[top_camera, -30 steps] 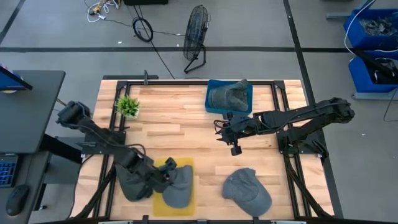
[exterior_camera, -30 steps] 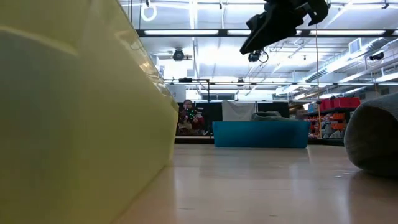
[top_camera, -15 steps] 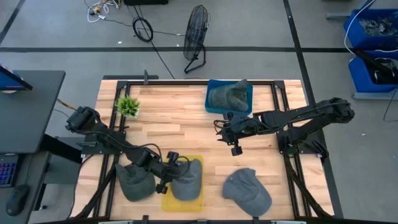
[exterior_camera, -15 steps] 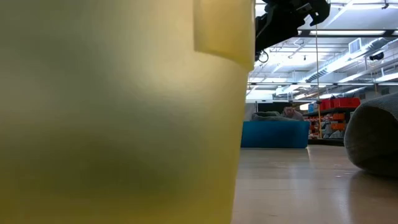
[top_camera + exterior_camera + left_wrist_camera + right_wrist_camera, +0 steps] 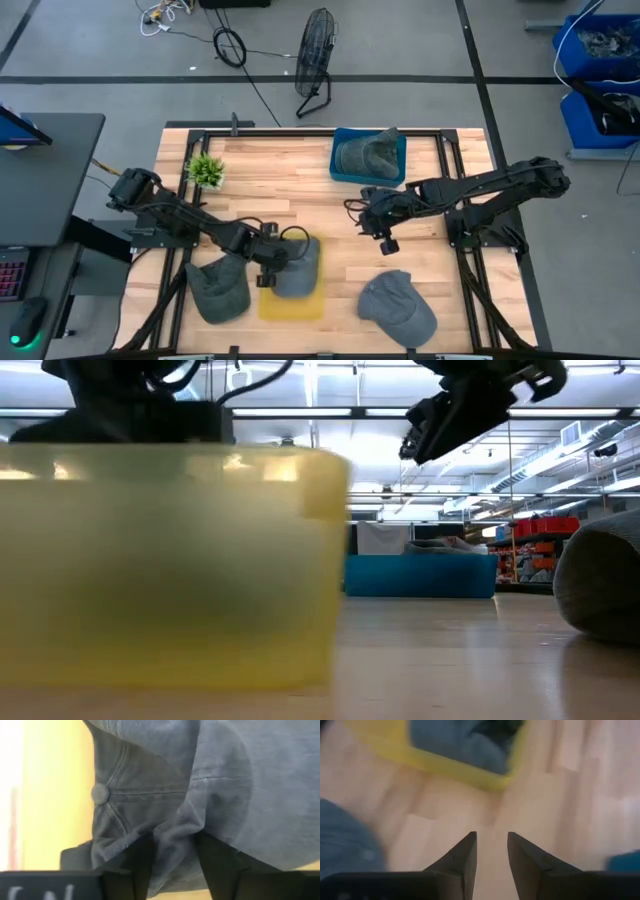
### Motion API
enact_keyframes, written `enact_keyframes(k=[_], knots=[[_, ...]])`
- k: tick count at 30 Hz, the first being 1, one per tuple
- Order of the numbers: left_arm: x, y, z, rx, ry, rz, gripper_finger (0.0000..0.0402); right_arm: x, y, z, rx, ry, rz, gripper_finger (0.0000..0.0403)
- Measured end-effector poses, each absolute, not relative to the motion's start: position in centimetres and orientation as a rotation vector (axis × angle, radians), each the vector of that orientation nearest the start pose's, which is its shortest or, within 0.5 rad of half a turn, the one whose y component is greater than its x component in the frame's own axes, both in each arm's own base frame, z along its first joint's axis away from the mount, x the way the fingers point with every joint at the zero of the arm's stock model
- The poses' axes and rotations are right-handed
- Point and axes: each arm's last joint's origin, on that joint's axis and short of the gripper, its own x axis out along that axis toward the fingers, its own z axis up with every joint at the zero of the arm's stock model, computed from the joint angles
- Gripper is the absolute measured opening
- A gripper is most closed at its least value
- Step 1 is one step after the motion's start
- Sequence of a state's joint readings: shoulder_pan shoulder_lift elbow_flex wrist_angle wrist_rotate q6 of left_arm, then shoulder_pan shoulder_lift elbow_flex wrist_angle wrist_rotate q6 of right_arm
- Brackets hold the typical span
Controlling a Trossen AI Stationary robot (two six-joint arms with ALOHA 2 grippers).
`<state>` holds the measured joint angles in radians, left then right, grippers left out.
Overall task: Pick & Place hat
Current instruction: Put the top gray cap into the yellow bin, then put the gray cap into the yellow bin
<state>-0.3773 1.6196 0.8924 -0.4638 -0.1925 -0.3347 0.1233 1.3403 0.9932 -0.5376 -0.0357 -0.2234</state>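
Note:
A grey hat (image 5: 300, 268) lies in the yellow bin (image 5: 290, 305) near the table's front, its crown button (image 5: 100, 794) showing in the left wrist view. My left gripper (image 5: 274, 270) is down on this hat, fingers apart, with a ridge of its cloth between them. A second grey hat (image 5: 218, 290) lies on the table left of the bin, and a third (image 5: 398, 305) to its right. My right gripper (image 5: 385, 242) hangs open above the bare middle of the table, holding nothing. My left gripper has its two fingers (image 5: 142, 857) on either side of a raised fold in the hat's crown (image 5: 175, 832), to one side of the button. The fingers come from above, slanting toward the table's right. The cloth touches their inner sides. The hat rests in the yellow bin.
A blue bin (image 5: 342, 170) holding another grey hat stands at the far middle of the table. A small green plant (image 5: 205, 170) sits far left. In the low view the yellow bin (image 5: 170, 560) fills the left half of the picture.
My left gripper has gone toward the table's far edge, dragging the hat with it. The yellow bin has slid right and now sits flat. The gripper's fingers now stand apart around a fold of the hat.

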Motion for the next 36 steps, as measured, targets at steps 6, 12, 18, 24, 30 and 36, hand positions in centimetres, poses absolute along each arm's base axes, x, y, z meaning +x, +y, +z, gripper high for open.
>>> enact_keyframes(k=[6, 12, 18, 24, 30, 36], knots=[[27.1, -10.2, 16.3, 0.071, 1.154, 0.027, 0.0196, 26.3, 5.4, 25.7, -0.014, 0.924, 0.375, 0.0112], [28.0, -11.1, 20.0, 0.144, 1.070, -0.069, 0.0190, 24.7, 9.1, 25.3, 0.088, 1.042, 0.452, 0.0112], [28.5, -11.3, 26.1, 0.054, 0.950, -0.055, 0.0184, 23.1, 12.6, 25.3, 0.185, 1.099, 0.468, 0.0112], [28.9, -11.6, 29.0, 0.030, 0.851, -0.066, 0.0184, 22.0, 15.7, 23.9, 0.162, 1.177, 0.407, 0.0112], [29.0, -11.7, 28.9, 0.005, 0.852, -0.054, 0.0183, 21.5, 18.7, 20.6, 0.113, 1.323, 0.417, 0.0112], [29.0, -11.7, 28.9, -0.020, 0.847, -0.044, 0.0183, 21.7, 20.1, 17.6, 0.057, 1.421, 0.419, 0.0112]])
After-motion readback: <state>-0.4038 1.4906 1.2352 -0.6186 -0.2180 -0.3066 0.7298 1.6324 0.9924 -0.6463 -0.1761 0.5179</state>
